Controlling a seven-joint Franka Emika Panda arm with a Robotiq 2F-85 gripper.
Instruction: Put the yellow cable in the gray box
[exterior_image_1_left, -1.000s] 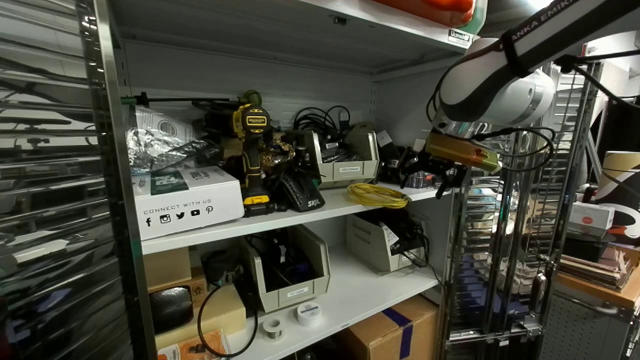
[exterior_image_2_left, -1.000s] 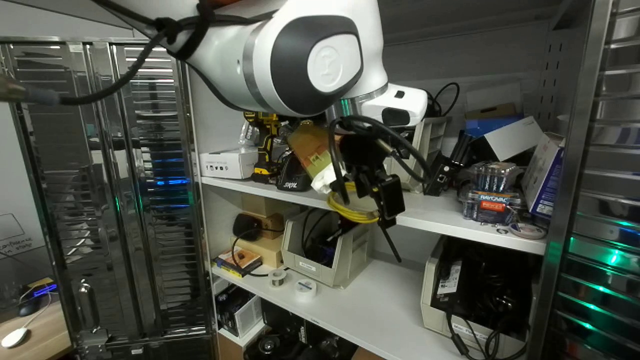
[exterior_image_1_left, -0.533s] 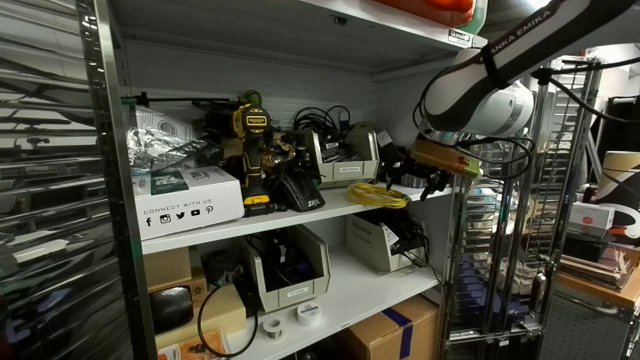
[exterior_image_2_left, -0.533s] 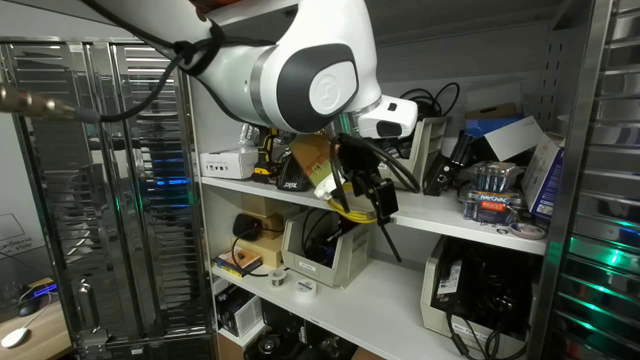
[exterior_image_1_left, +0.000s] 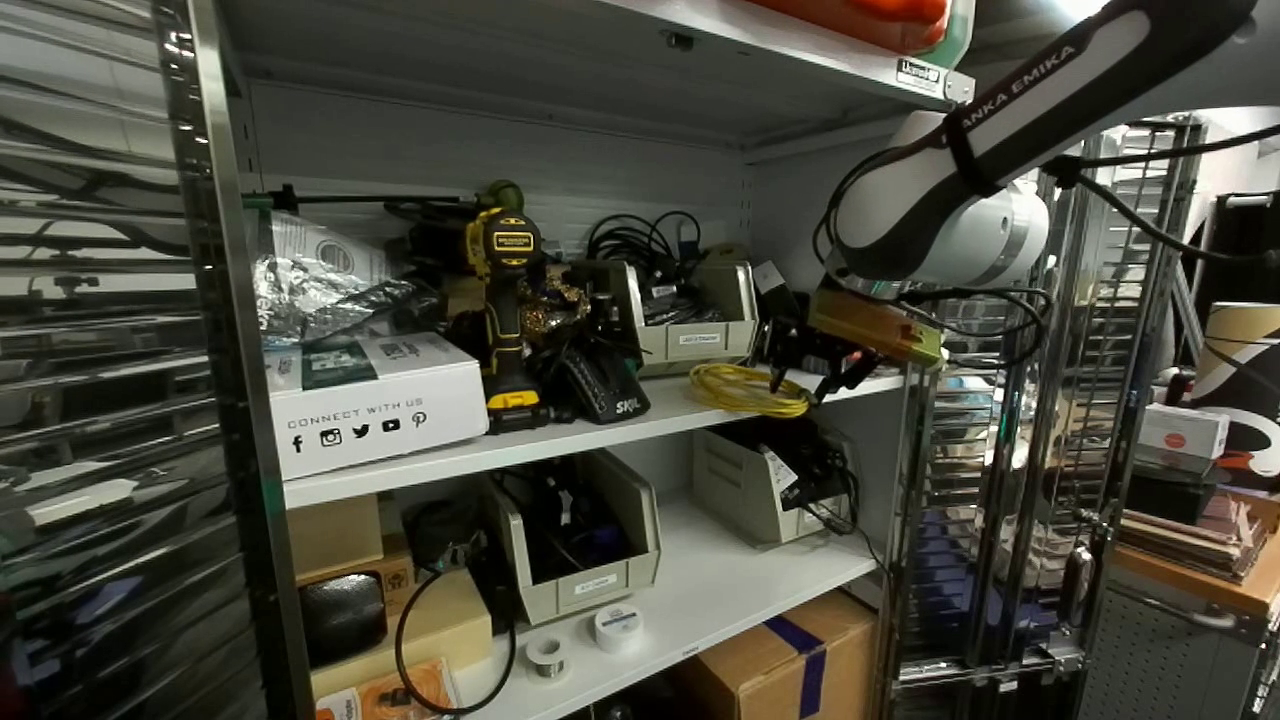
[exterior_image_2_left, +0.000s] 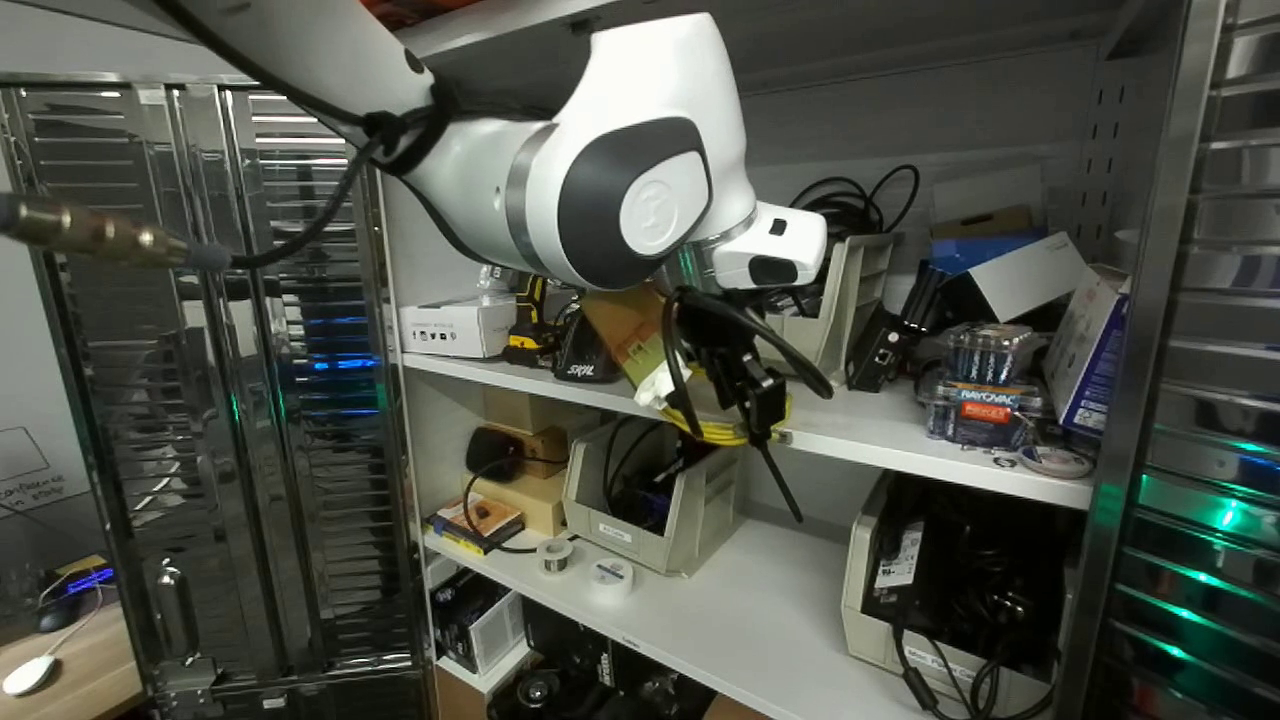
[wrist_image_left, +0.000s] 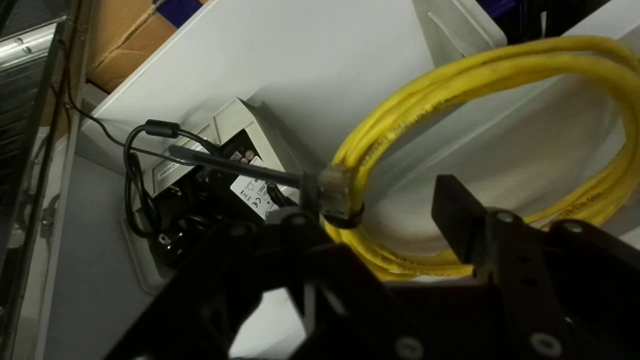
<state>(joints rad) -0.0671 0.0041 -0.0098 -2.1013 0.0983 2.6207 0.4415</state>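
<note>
The yellow cable (exterior_image_1_left: 740, 392), a coiled bundle, lies on the upper shelf's front edge. It shows in an exterior view (exterior_image_2_left: 708, 432), partly hidden, and as a large loop in the wrist view (wrist_image_left: 500, 71). My gripper (exterior_image_1_left: 800, 383) is open and down at the coil's near side. In the wrist view the gripper (wrist_image_left: 380, 205) has one finger at the coil's left edge and one over the loop's inside. Three light gray bins show: one on the upper shelf (exterior_image_1_left: 655, 355), two on the lower shelf (exterior_image_1_left: 635, 578) (exterior_image_1_left: 735, 490). I cannot tell which is the gray box.
A yellow-and-black drill (exterior_image_1_left: 505, 320) and a white printed box (exterior_image_1_left: 385, 405) stand left on the upper shelf. Battery packs (exterior_image_2_left: 985, 400) stand right. Tape rolls (exterior_image_1_left: 618, 628) lie on the lower shelf. Metal doors (exterior_image_2_left: 250, 400) flank the shelves. The bins hold black cables.
The arm has moved down and toward the drill side, bringing the gripper from beside the cable to it. The cable has shifted slightly the same way.
</note>
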